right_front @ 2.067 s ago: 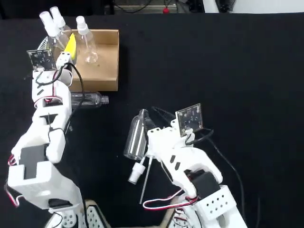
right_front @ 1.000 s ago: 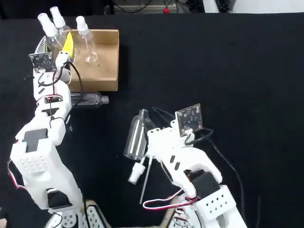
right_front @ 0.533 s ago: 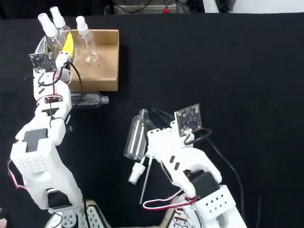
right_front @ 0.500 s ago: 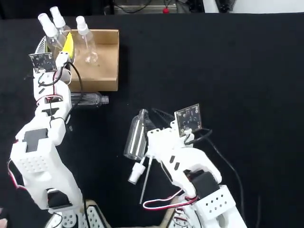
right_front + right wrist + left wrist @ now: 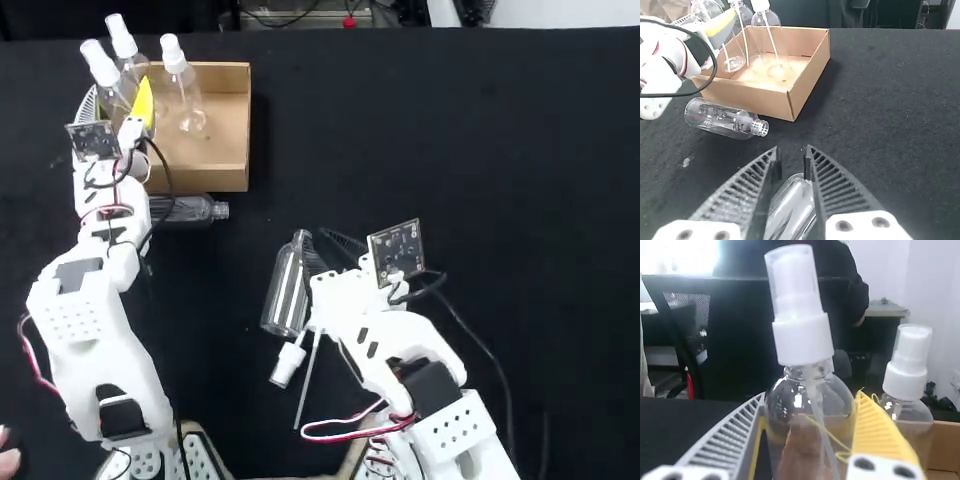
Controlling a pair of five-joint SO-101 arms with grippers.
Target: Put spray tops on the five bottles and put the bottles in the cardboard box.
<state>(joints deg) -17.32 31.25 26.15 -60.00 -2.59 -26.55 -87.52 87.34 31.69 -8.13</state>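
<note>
Left gripper (image 5: 118, 98) is raised at the brown cardboard box's (image 5: 203, 178) wall, clamping 1 clear plastic spray-topped bottle (image 5: 805, 400). 2 capped bottles (image 5: 183, 90) stand inside. Right gripper (image 5: 790, 150), empty, is near another clear bottle (image 5: 283, 285).

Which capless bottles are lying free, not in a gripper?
The bottle beside the box and the other capless one near the right gripper.
</note>
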